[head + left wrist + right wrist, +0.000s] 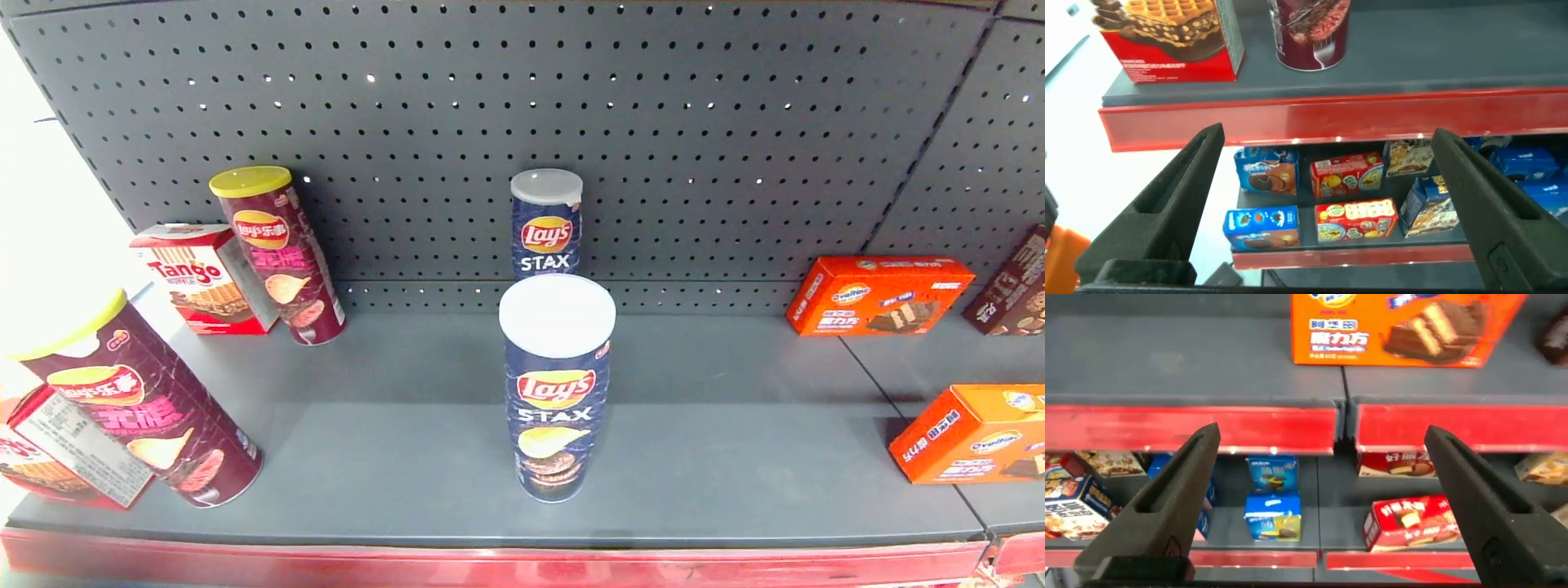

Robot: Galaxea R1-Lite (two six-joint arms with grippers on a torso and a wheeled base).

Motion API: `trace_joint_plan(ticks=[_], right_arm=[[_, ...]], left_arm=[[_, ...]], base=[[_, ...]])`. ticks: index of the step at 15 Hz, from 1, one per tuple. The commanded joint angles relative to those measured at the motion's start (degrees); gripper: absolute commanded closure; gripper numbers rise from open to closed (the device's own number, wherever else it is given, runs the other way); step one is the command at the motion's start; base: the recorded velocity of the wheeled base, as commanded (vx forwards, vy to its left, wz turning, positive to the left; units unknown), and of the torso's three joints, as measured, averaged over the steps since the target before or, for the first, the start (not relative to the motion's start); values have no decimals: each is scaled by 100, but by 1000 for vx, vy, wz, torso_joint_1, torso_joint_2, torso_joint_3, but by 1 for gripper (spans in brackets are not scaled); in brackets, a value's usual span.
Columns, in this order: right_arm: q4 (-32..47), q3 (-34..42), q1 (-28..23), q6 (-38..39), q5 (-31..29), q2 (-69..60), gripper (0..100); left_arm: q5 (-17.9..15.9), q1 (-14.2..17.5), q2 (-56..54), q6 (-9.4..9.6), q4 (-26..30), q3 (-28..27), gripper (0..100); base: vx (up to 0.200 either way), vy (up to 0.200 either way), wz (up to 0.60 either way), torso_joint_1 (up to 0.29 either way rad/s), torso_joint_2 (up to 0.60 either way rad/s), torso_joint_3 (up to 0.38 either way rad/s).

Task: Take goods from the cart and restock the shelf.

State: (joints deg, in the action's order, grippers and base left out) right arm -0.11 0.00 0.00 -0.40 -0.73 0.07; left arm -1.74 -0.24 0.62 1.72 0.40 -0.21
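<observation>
The shelf (pixel 408 457) is already partly stocked. Two blue chip cans stand upright in a line at its middle, one (pixel 557 392) near the front edge and one (pixel 546 224) against the back wall. Two maroon cans are kept to the left side, the nearer (pixel 139 400) by the front left corner and the farther (pixel 277 253) at the back beside a wafer box (pixel 200 278). Two orange boxes (pixel 878 294) (pixel 971 433) lie flat toward the right edge, well apart from the blue cans.

The left gripper (pixel 1327 135) is seen with its jaws spread wide and nothing between them. It is held in front of the shelf's red front lip (pixel 1331 118), below the spot where the wafer box (pixel 1167 37) and a maroon can (pixel 1310 33) stand. The right gripper (pixel 1321 431) is likewise spread and empty, facing the lip beneath an orange box (pixel 1404 327).

Since no goods are held, a fetch from the cart is judged to be the step in hand (which way the cart lies from either claw cannot be told, nor which arm is nearer it). For placing, the shelf lies ahead of and above both claws. A can would be best carried with its long axis vertical and lifted over the lip. The left side is better served by the left arm, the right by the right.
</observation>
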Motion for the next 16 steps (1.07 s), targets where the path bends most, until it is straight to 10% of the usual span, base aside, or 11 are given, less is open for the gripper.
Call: trace_joint_plan(ticks=[1,16], right_arm=[[11,0,0,-4,3,10,0],[2,0,0,5,-6,10,0]], left_arm=[[-1,-2,-1,21,4,12,0],[113,-2,-1,153,-23,21,0]], base=[[0,0,0,0,0,0],[0,13,0,2,1,1]])
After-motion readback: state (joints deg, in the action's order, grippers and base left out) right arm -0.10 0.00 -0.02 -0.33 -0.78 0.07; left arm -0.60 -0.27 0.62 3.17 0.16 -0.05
